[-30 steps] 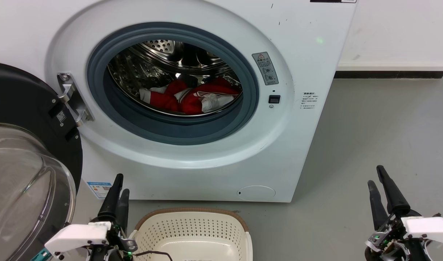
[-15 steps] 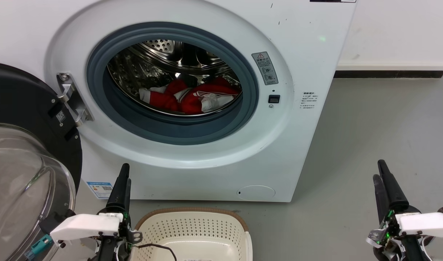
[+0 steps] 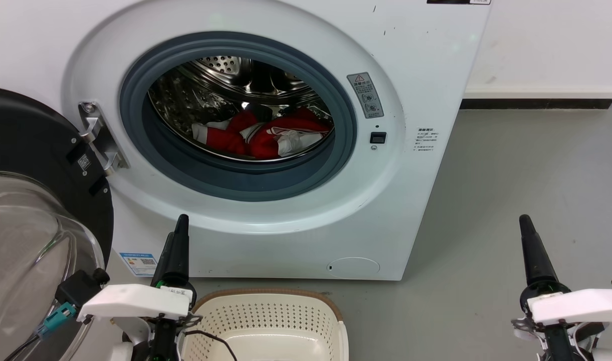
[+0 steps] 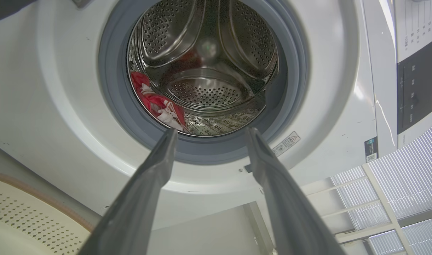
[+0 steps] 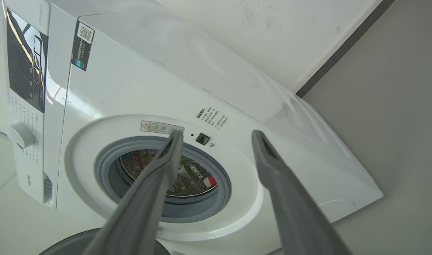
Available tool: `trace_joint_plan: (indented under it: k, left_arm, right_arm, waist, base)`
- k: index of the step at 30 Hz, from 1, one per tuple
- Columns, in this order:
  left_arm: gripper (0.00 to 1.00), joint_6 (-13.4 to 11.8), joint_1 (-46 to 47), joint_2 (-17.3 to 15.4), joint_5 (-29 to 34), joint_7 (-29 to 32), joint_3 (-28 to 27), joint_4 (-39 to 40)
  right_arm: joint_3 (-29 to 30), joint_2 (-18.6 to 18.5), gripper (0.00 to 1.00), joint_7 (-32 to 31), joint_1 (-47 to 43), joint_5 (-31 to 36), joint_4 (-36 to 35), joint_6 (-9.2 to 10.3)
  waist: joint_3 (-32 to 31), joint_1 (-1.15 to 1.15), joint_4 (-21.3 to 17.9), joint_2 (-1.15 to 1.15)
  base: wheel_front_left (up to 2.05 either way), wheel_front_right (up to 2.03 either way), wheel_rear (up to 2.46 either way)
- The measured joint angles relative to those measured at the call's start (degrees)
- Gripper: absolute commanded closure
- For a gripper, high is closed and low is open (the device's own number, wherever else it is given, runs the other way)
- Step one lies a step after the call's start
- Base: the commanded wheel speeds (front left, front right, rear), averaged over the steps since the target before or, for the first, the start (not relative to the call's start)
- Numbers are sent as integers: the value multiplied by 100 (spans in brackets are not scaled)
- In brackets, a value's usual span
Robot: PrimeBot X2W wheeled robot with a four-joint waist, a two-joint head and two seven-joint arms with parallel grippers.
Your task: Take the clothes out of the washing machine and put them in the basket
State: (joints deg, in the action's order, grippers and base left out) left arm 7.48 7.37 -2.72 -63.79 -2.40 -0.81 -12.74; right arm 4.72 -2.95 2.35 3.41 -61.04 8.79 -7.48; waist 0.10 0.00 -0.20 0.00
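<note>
The clothes (image 3: 263,138) lie in a red and white heap on the bottom of the drum (image 3: 225,75), towards the front and just behind the lower lip of the grey rubber rim (image 3: 245,183). In the left wrist view they (image 4: 152,101) sit low at one side of the drum, with bare perforated steel beside and behind them. The porthole of the washing machine (image 3: 411,75) is fully uncovered. Its door (image 3: 30,130) is swung wide to the robot's left on the hinge (image 3: 97,138), and its glass bowl bulges out near the left arm.

The basket (image 3: 265,316) stands on the floor (image 3: 511,175) close in front of the washer, below the porthole, with its brown rim up and nothing in the part that shows.

The left gripper (image 4: 211,130) points up at the porthole from between the door and the basket, just beside the basket's left edge. Its fingers are spread wide apart and carry nothing. The right gripper (image 5: 217,132) is well off to the right over bare grey floor, clear of the washer's corner, its fingers likewise parted and unloaded.
</note>
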Motion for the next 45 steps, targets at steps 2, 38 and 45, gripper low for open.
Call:
trace_joint_plan:
  k: [2,38,45]
  left_arm:
    - [0,0,7,0,189,-41,29,12]
    - [0,-149,336,-4,3539,-686,537,-135]
    - [0,-196,363,-5,3960,-773,605,-196]
  right_arm:
    - [-26,0,0,44,-3,293,-32,0]
    - [-185,2,0,678,-48,4124,-14,-1]
    - [-205,2,0,780,-48,4576,20,-1]
  waist:
    - [-4,0,-1,0]
    - [-26,0,-16,0]
    - [-33,0,-14,0]
  base:
    - [0,0,0]
    - [0,0,0]
    - [0,0,0]
